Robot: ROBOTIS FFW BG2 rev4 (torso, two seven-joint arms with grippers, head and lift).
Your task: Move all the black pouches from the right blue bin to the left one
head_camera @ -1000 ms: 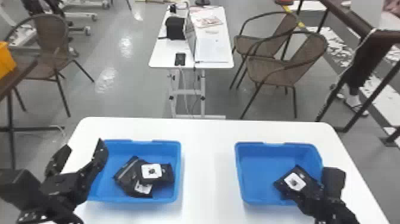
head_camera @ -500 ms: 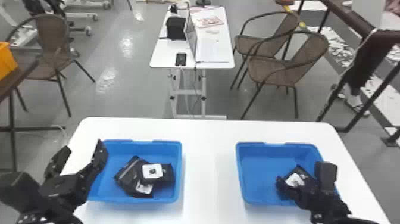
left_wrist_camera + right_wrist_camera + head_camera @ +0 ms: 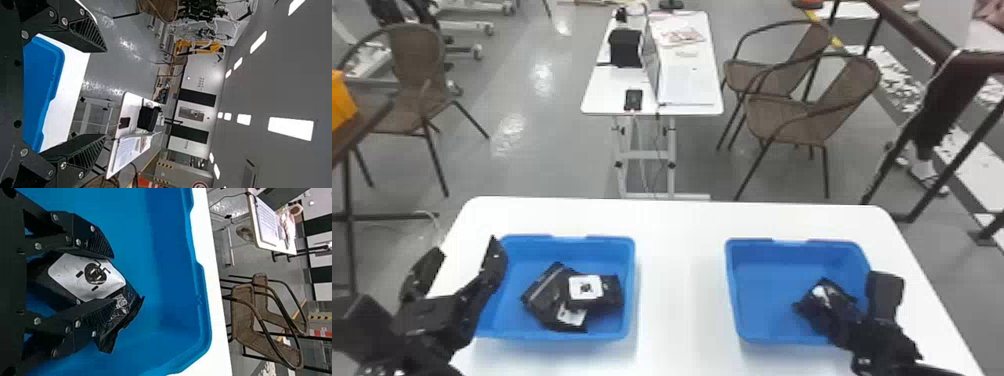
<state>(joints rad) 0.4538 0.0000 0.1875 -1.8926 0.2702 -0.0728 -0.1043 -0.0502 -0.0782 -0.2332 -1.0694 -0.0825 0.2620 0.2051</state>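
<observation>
"Where's the pouch you're moving?"

"Your right gripper has its jaws closing on either side of a black pouch, inside the right blue bin."

"And your left?"

"Your left gripper has its jaws apart near the left bin, where one labelled pouch overlaps another pouch."

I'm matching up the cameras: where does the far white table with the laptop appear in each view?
Head view: far white table, top centre, beyond the work table.
Left wrist view: past the left blue bin.
Right wrist view: past the right blue bin, near the chairs.
Shared landmark: the laptop.
</observation>
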